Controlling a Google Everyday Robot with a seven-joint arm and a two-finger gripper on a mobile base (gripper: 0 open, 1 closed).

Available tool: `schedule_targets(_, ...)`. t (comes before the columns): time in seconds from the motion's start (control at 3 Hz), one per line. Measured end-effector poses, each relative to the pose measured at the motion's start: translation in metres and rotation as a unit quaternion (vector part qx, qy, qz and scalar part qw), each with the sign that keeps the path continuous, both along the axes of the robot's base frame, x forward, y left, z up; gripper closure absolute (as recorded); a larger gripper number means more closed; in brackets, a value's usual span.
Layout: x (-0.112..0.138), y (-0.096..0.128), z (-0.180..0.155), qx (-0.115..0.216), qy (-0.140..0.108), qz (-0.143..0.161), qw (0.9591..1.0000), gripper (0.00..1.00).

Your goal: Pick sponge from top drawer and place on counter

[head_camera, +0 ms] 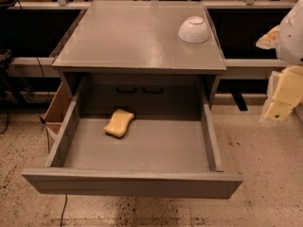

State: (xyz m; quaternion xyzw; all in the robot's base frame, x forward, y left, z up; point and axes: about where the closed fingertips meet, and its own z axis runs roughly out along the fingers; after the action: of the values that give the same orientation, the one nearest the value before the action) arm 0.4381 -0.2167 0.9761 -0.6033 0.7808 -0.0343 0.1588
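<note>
The pale-yellow sponge [119, 122] lies on the grey floor of the open top drawer [132, 182], toward its back left. The grey counter [128, 37] sits above the drawer. My gripper [282, 96] is at the far right edge of the view, beside the cabinet and well apart from the sponge, with its cream-yellow fingers hanging well above drawer height.
A white bowl [193, 29] stands upside down on the counter's back right. A cardboard box [57, 110] sits left of the drawer. Dark shelving runs behind the cabinet. Speckled floor surrounds the drawer front.
</note>
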Motion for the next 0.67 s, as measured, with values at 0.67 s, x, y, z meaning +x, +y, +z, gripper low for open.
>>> schedule_targets(0.67, 0.024, 0.021, -0.02, 0.017, 0.003, 0.044, 0.9989, 0.0)
